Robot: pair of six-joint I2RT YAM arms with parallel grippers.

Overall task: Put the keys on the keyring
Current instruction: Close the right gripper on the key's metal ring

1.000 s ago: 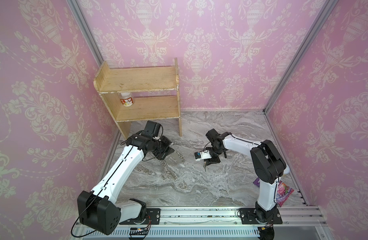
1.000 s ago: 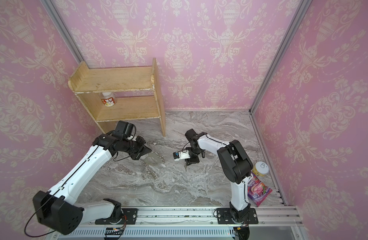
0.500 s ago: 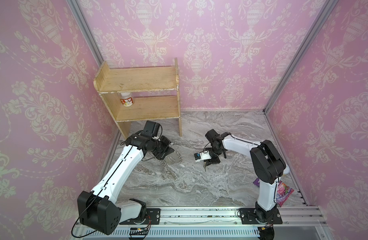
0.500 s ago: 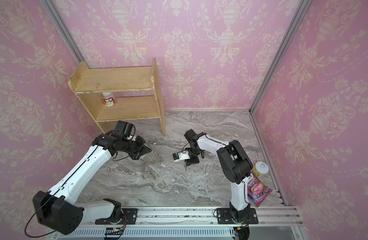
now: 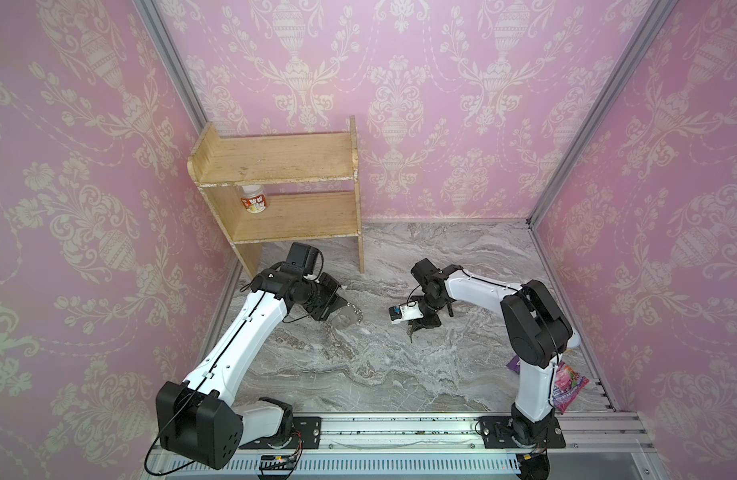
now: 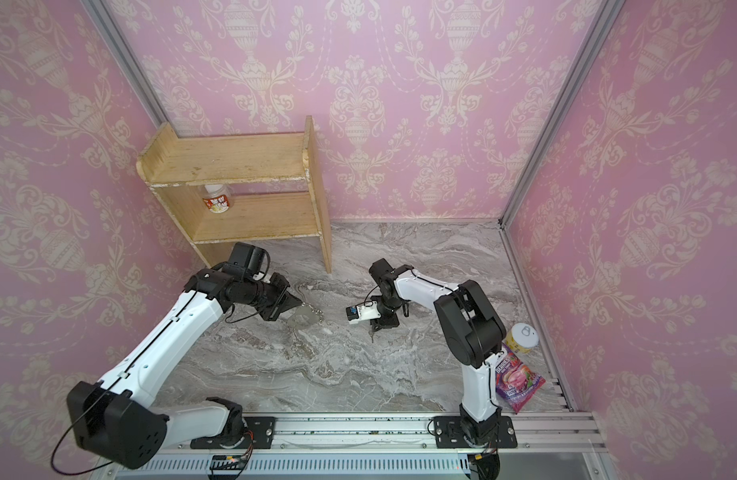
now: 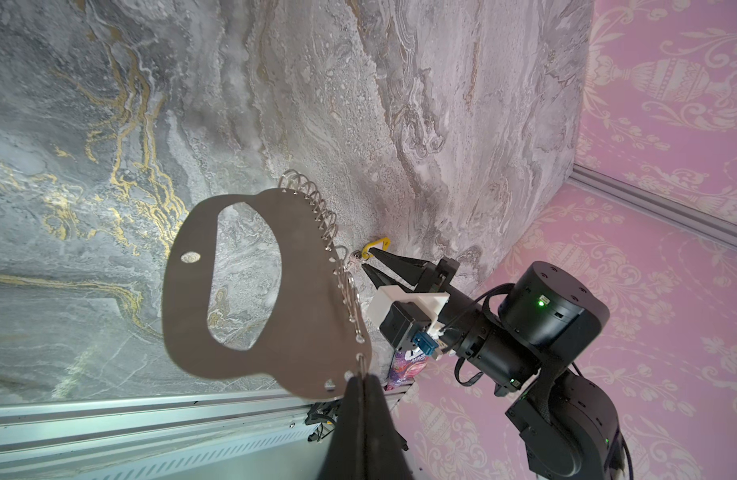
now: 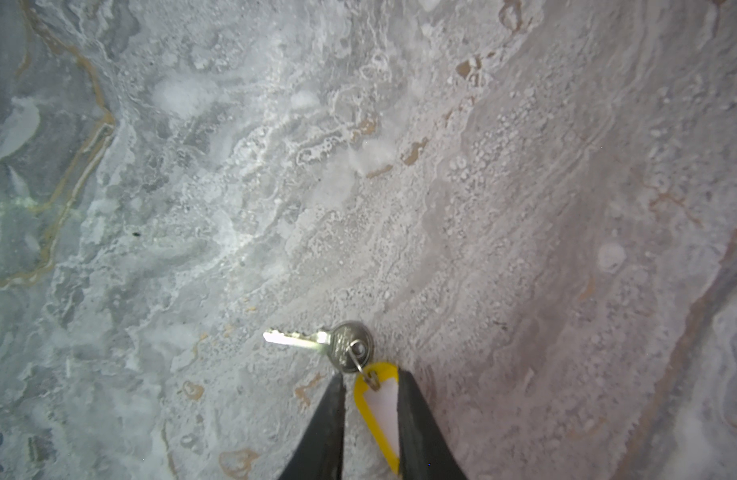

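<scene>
Holding the keyring (image 7: 184,324) by its ringed edge, the left gripper (image 7: 360,379) is pinched tight beside the last of the rings (image 7: 316,208), so that half of the job looks ready. The keys (image 8: 350,347) lie flat on the table (image 8: 233,166) near the keyring, and the right gripper (image 8: 370,372) straddles their yellow tag (image 8: 379,411), fingers parted with a sliver of table showing on one side, so nothing is gripped. What I judge remains is nearly everything: clamp the tag, lift it, and thread the keys onto a ring.
</scene>
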